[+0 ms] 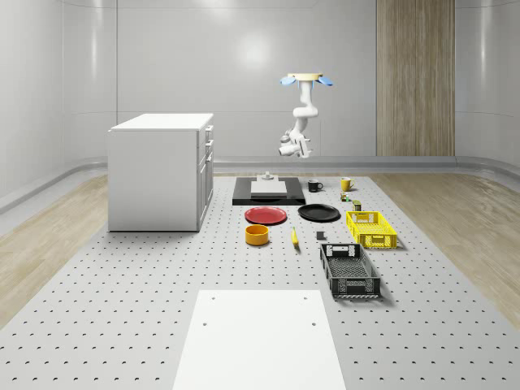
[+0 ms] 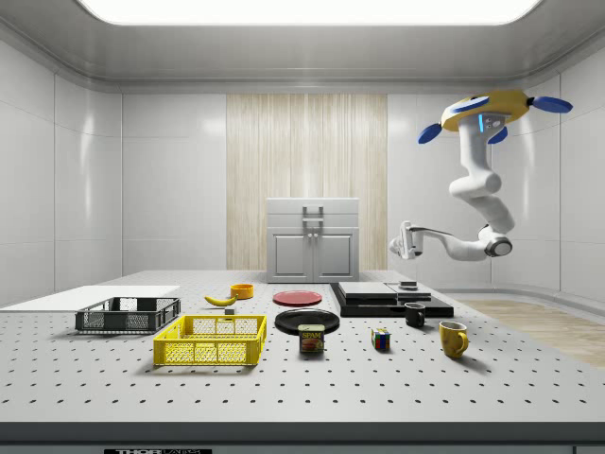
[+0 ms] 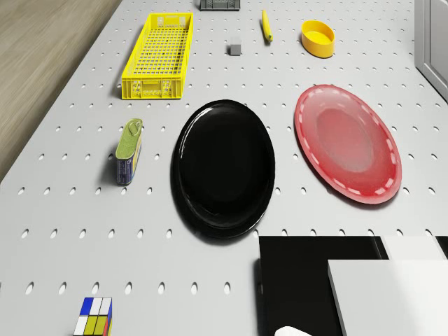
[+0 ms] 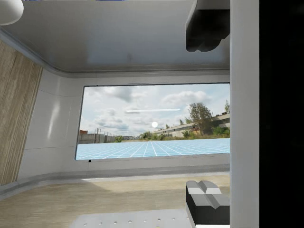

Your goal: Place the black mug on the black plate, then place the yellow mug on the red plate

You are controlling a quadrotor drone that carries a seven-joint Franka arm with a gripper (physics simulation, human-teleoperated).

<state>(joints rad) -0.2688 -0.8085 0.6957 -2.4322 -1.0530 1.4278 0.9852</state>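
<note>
Room: pale panelled walls, a wood-slat panel, and a wide perforated surface carrying all the things.
Drone: the drone hovers high above the far end of the surface, with the arm hanging below it.
Hand: the hand is in the air, held out level, well above the black slab; it holds and touches nothing.
Fingers: in the wrist view two finger pads stand well apart with open air between them.
Black mug: the black mug stands upright on the surface below the hand and a little aside, just beside the black slab.
Yellow mug: the yellow mug stands upright near the black mug, farther from the hand.
Black plate: the black plate lies bare, below and forward of the hand.
Red plate: the red plate lies bare just beside the black plate.
Open room: free air all around the hand; a white cabinet stands well apart from it.
Nearby things: a tin can and a colour cube lie near the black plate, a yellow crate beyond it.
</note>
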